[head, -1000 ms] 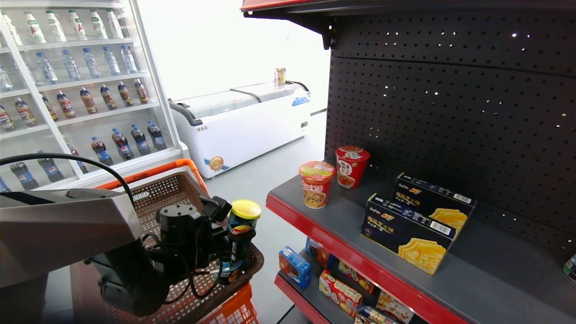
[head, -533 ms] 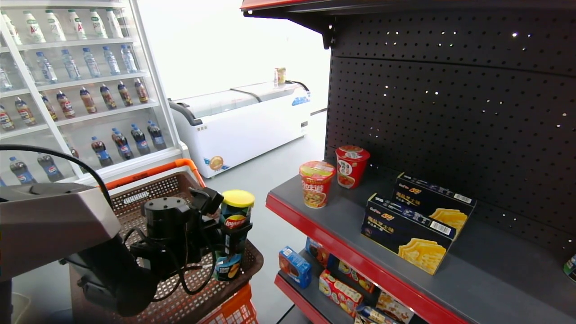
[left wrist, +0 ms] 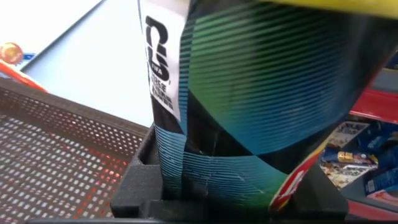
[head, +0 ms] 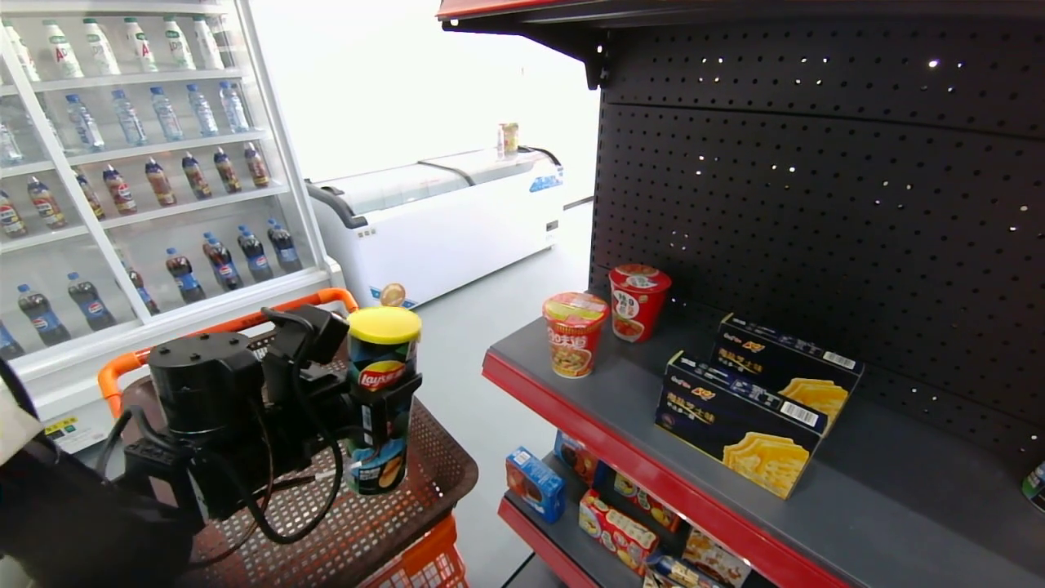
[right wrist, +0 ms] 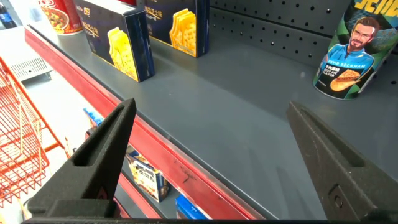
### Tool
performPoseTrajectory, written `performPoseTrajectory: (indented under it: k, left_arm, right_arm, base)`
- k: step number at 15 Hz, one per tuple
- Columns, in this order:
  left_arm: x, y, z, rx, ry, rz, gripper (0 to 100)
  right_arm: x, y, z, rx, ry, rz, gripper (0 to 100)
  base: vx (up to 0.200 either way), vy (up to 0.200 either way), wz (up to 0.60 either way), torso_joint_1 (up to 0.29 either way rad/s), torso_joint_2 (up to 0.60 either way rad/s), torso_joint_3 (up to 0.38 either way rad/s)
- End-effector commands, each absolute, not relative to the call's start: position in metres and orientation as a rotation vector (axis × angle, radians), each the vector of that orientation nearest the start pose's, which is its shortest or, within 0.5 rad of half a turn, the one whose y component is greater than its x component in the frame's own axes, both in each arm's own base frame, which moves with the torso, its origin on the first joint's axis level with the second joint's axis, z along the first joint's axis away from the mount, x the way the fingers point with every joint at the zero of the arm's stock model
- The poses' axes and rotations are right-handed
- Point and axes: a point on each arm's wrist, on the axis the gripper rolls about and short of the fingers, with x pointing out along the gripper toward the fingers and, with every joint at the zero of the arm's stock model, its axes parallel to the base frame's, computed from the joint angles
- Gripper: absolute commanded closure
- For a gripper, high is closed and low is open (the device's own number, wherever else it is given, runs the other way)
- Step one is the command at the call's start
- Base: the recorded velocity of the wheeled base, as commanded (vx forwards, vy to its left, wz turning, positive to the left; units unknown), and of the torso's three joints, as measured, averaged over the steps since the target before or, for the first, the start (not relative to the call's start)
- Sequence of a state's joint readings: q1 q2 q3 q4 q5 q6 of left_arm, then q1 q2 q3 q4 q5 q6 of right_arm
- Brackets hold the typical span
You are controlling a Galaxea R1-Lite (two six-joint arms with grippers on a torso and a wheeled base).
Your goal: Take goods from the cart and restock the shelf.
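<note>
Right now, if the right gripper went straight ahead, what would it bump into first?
Probably the black perforated back panel, between the dark blue boxes and the chip can. Nothing stands before the open right gripper, though depth is unclear.

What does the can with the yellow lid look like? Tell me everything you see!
The can is a tall round tube with a flat yellow lid. Its wrap is dark with blue-green stripes, a red logo and a white strip of print. It stands upright and closed. The left gripper clamps its middle, holding it over the brown cart, left of the shelf. Nothing else touches it.
</note>
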State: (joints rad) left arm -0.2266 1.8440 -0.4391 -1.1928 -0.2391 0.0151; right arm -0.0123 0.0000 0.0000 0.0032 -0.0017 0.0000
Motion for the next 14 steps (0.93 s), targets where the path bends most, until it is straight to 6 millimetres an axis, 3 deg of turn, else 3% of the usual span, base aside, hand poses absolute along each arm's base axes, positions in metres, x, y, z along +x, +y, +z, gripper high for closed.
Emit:
performPoseTrajectory:
  k: [1, 4, 7, 10, 14]
  left_arm:
    - [0.260, -0.067, 0.128, 0.019, 0.143, -0.436, 100]
    - [0.255, -0.065, 0.138, 0.021, 0.105, -0.393, 100]
    - [0.237, -0.060, 0.155, 0.021, 0.053, -0.389, 100]
    - [0.213, -0.047, 0.163, 0.020, 0.034, -0.329, 100]
    - [0.207, -0.029, 0.175, 0.018, -0.020, -0.218, 100]
  right_arm:
    - [-0.023, 0.000, 0.075, 0.000, 0.003, -0.014, 0]
    - [-0.023, 0.000, 0.075, 0.000, 0.003, -0.014, 0]
    - [-0.023, 0.000, 0.075, 0.000, 0.003, -0.014, 0]
    - [-0.023, 0.000, 0.075, 0.000, 0.003, -0.012, 0]
    - [-0.023, 0.000, 0.075, 0.000, 0.003, -0.012, 0]
  base:
    - [0.000, 0.000, 0.00, 0.000, 0.00, 0.000]
    - [0.000, 0.000, 0.00, 0.000, 0.00, 0.000]
    - [0.000, 0.000, 0.00, 0.000, 0.00, 0.000]
    - [0.000, 0.000, 0.00, 0.000, 0.00, 0.000]
    - [0.000, 0.000, 0.00, 0.000, 0.00, 0.000]
